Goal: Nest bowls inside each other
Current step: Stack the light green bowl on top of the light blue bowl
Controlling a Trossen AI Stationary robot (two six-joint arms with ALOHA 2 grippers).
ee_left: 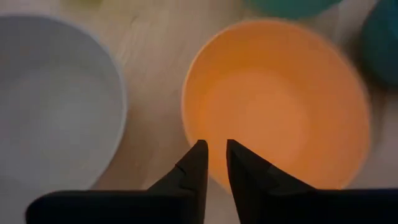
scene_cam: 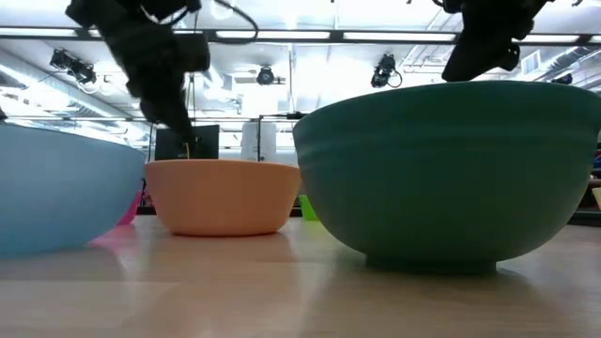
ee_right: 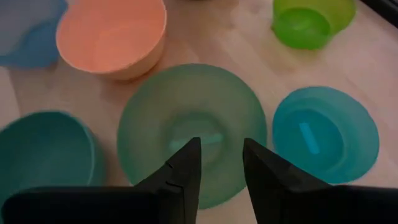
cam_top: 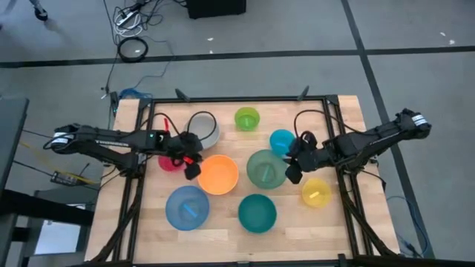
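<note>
Orange, grey, blue and the rest, nine plastic bowls sit apart on the wooden table (cam_top: 148,230), none yet inside another. At the left the pink bowl (cam_top: 168,162) lies mostly under the left arm, with the grey bowl (cam_top: 205,127) beyond it toward the far edge and the blue bowl (cam_top: 187,207) near the front. The left gripper (cam_top: 192,169) hangs over the left rim of the orange bowl (cam_top: 219,174); in the left wrist view its fingers (ee_left: 194,174) stand a narrow slit apart above that rim with nothing between them, the orange bowl (ee_left: 277,102) filling the space ahead and the grey bowl (ee_left: 53,99) beside it. Further right come the lime bowl (cam_top: 247,118) at the far edge, the teal bowl (cam_top: 257,213) at the front, and the dark green bowl (cam_top: 266,168) in the middle. From table height the teal bowl (scene_cam: 451,169) looms closest, the orange bowl (scene_cam: 223,192) behind it and the blue bowl (scene_cam: 56,188) at the left. The right gripper (cam_top: 293,169) hovers at the right edge of the dark green bowl, just near the cyan bowl (cam_top: 281,140); the right wrist view shows its fingers (ee_right: 186,165) parted a little and empty above the dark green bowl (ee_right: 193,124), with the cyan bowl (ee_right: 326,134) alongside. The yellow bowl (cam_top: 316,192) sits farthest right, by the right arm.
</note>
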